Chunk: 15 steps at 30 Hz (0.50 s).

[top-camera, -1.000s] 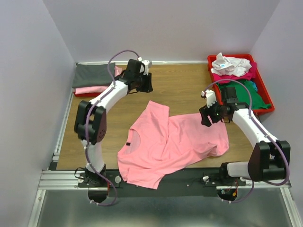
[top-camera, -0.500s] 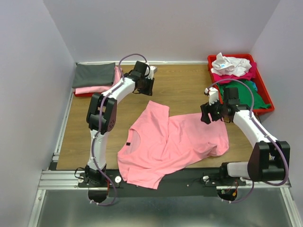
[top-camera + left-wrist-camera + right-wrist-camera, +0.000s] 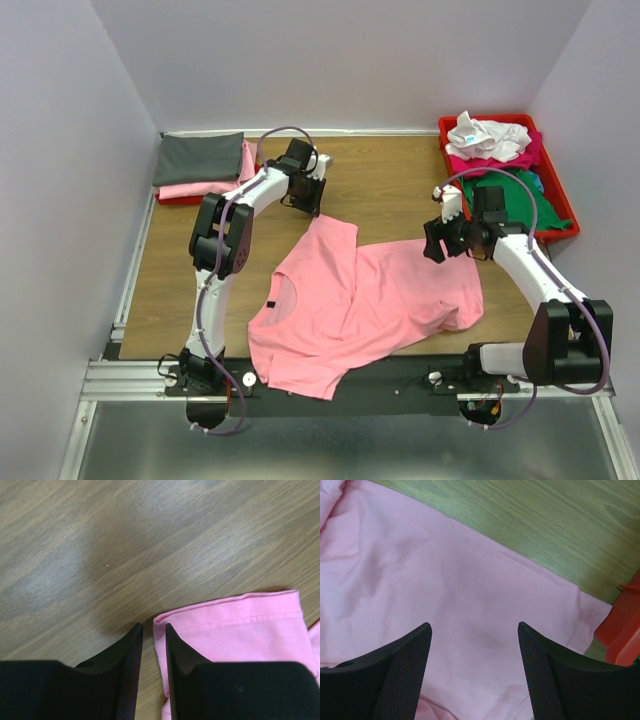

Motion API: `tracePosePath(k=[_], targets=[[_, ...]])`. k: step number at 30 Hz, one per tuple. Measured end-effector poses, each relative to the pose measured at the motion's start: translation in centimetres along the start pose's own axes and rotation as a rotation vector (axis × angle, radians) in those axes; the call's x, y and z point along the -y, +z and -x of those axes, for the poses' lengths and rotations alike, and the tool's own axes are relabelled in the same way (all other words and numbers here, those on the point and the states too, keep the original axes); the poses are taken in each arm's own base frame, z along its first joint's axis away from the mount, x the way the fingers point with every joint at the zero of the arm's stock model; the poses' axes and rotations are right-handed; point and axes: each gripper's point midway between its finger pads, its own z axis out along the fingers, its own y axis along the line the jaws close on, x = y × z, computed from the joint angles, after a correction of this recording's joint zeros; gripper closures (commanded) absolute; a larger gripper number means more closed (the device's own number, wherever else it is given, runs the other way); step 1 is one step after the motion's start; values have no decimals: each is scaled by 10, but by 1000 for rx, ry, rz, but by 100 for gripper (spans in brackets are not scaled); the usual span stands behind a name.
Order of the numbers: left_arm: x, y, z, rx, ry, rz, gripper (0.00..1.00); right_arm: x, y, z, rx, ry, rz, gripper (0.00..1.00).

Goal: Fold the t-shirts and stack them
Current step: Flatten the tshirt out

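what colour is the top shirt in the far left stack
The top shirt is dark grey; top external view.

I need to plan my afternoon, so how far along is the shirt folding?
Done: a dark grey shirt and a pink one lie folded, stacked at the far left. In hand: the light pink t-shirt lies spread and rumpled; the left gripper, jaws nearly together, is at its sleeve corner, the right gripper is open above its body. Left: folding it, plus the white, magenta and green shirts heaped in the red tray.
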Motion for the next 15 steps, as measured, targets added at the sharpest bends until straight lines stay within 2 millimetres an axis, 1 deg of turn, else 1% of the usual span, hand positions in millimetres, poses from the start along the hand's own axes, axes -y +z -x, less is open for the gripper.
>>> tracePosePath(k=[9,13,15], targets=[[3,3,-2,-7,1,-24,68,-1,1,-1,0,1,4,23],[4,3,-2,-7,1,-31,71,-1,1,-1,0,1,4,23],[5,4,-2,-9,2,-32,75,-1,1,-1,0,1,4,23]])
